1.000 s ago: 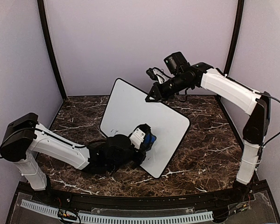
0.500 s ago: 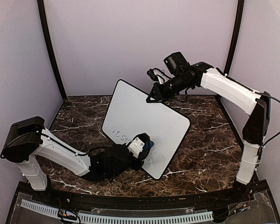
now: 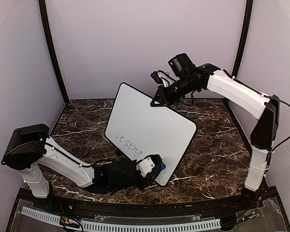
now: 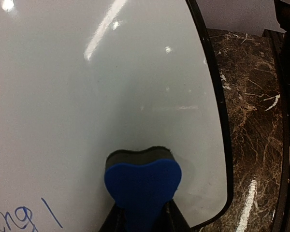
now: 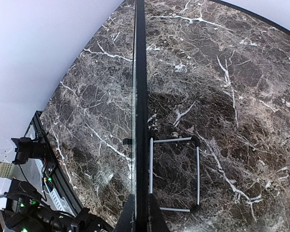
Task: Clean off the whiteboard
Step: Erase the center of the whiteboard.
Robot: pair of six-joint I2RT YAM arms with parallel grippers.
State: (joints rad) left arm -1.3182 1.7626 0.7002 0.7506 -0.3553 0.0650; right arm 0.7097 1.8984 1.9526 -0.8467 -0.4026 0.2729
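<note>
The table (image 3: pixel 212 159) has a dark brown stone-patterned top, glossy, threaded all over with thin white veins. A small rectangular wire frame (image 5: pixel 198 174), with pale bars and black corners, sticks out above it from the back of the whiteboard (image 3: pixel 150 125). The whiteboard stands tilted over the middle of the top, its lowest corner down near the front of the surface. Whether that corner actually touches the stone cannot be told. A dark shadow spreads on the tabletop around the frame.
</note>
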